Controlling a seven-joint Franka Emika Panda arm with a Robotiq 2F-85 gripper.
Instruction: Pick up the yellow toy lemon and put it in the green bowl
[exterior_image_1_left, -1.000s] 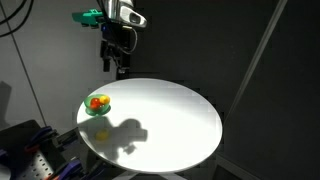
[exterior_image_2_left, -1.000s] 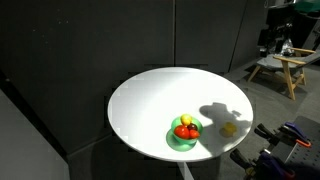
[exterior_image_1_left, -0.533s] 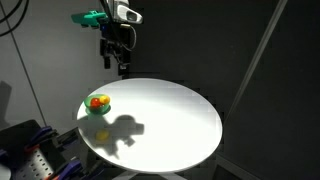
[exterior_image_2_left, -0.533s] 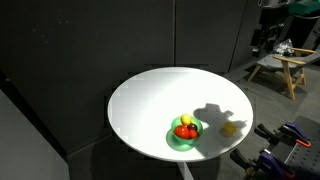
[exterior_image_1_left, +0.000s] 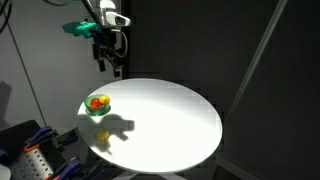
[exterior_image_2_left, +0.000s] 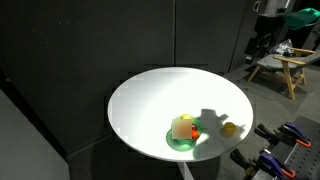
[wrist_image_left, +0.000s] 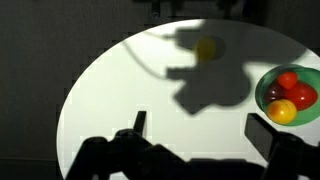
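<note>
The yellow toy lemon (exterior_image_2_left: 229, 128) lies on the white round table (exterior_image_2_left: 150, 100) near its edge, inside the arm's shadow. It also shows in the wrist view (wrist_image_left: 206, 47) and faintly in an exterior view (exterior_image_1_left: 102, 135). The green bowl (exterior_image_1_left: 97, 108) (exterior_image_2_left: 183, 141) (wrist_image_left: 266, 98) sits beside it and holds red and orange toy items. My gripper (exterior_image_1_left: 113, 67) (exterior_image_2_left: 262, 48) (wrist_image_left: 200, 135) hangs high above the table's far edge, open and empty, well away from the lemon and the bowl.
Black panels surround the table. A wooden armchair (exterior_image_2_left: 280, 68) stands behind the table, beside the arm. Equipment with cables (exterior_image_1_left: 30, 150) sits below the table's edge.
The arm has swung sideways and slightly down, staying high. Its shadow on the table has slid toward the bowl. The lemon and bowl have not moved.
</note>
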